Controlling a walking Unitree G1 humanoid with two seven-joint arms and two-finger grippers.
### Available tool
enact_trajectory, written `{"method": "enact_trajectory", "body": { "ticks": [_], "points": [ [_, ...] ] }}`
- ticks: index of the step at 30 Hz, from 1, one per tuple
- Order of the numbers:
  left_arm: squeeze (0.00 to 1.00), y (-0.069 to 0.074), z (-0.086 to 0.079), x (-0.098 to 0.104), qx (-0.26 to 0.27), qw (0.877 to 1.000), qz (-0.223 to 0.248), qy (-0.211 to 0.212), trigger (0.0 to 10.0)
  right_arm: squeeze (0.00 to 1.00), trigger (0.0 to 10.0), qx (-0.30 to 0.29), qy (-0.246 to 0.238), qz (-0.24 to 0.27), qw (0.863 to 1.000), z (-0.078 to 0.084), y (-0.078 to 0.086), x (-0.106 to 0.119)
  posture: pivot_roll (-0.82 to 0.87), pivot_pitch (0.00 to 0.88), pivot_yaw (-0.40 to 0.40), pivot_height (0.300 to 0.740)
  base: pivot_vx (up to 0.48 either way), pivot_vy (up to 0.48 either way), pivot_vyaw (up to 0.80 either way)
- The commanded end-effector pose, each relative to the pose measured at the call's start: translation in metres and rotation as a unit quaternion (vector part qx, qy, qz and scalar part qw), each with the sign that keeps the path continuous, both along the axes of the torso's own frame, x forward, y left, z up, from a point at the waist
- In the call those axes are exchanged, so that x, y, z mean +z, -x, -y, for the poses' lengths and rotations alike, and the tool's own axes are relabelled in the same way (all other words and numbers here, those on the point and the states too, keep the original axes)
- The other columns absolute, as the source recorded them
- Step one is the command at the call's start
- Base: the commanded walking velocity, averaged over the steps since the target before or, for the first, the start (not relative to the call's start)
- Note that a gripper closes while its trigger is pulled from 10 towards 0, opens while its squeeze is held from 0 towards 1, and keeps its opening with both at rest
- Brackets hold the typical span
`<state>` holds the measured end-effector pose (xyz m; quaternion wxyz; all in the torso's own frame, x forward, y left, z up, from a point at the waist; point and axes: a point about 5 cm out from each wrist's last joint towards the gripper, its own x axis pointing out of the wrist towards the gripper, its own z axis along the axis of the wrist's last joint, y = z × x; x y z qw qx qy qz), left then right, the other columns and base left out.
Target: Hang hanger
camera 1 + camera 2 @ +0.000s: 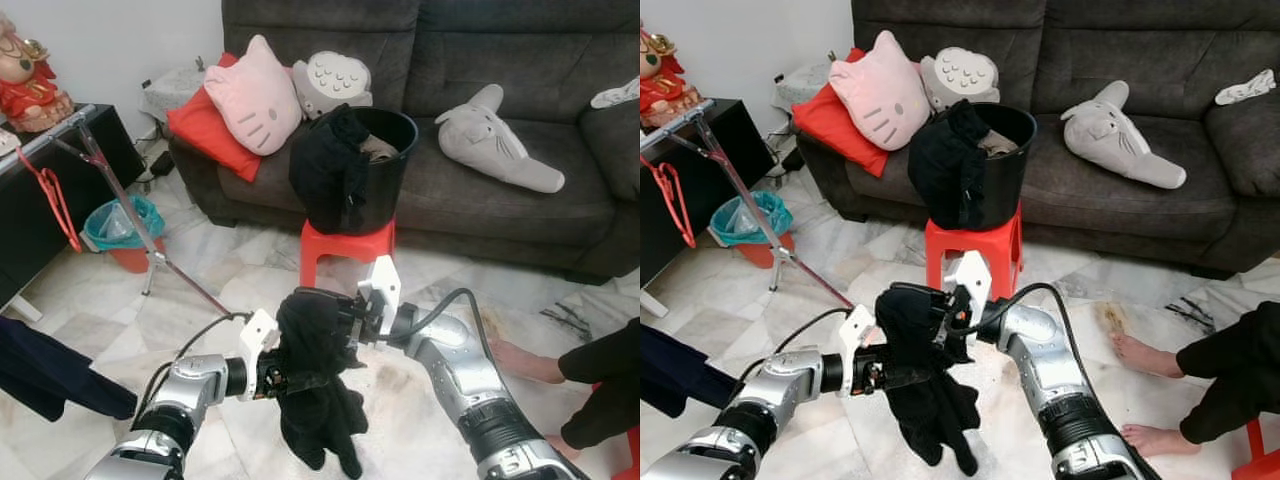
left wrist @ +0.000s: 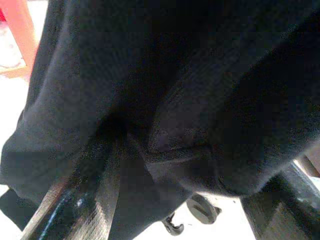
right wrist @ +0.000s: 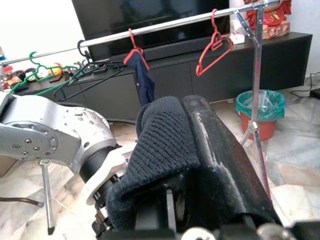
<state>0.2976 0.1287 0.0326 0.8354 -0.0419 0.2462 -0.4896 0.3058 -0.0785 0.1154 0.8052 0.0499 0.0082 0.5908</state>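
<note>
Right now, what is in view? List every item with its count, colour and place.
Garment: one, black, held between both grippers above the floor.
Bucket: one, black, on the stool, dark clothes draped over its rim.
Stool: one, red, in front of the sofa.
Sofa: one, dark grey, along the far wall.
Cushions: pink cat face, red, grey paw, on the sofa's left end.
Plush toy: one, grey, on the sofa seat.
Clothes rail: one, silver, before the TV cabinet, carrying hangers.
Red hangers: two, one empty, one holding a navy garment, on the rail.
Bin: one, teal-lined, by the rail's leg.
Person's feet: bare, floor at right.
Left gripper, right gripper: on the garment.
</note>
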Motion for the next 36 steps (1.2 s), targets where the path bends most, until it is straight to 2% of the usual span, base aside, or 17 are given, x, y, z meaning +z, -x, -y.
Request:
{"method": "enact_trajectory", "body": {
  "ticks": [1,6,7,36],
  "points": [
    [0.0,-0.003,-0.006,0.003,0.01,1.0,0.005,-0.006,10.0,0.0,10.0,0.007,-0.004,0.014,1.0,-0.003,0.001,0.006,0.01,0.0,0.07,0.74,0.0,0.0,0.0],
    [0.0,-0.006,-0.008,0.005,0.016,1.0,0.008,-0.008,10.0,0.0,10.0,0.006,0.003,0.006,1.0,-0.002,0.004,0.002,0.01,0.0,0.07,0.74,0.0,0.0,0.0],
    [0.0,-0.006,-0.007,0.005,0.017,1.0,0.008,-0.003,0.0,0.0,10.0,0.005,0.004,0.004,1.0,-0.002,0.004,0.001,0.01,0.0,0.072,0.74,0.0,0.0,0.0],
    [0.0,-0.007,-0.007,0.008,0.017,1.0,0.009,0.016,0.0,0.0,10.0,-0.012,0.003,-0.007,1.0,0.003,0.008,-0.005,0.01,0.0,0.076,0.74,0.0,0.0,0.0]
  ]
}}
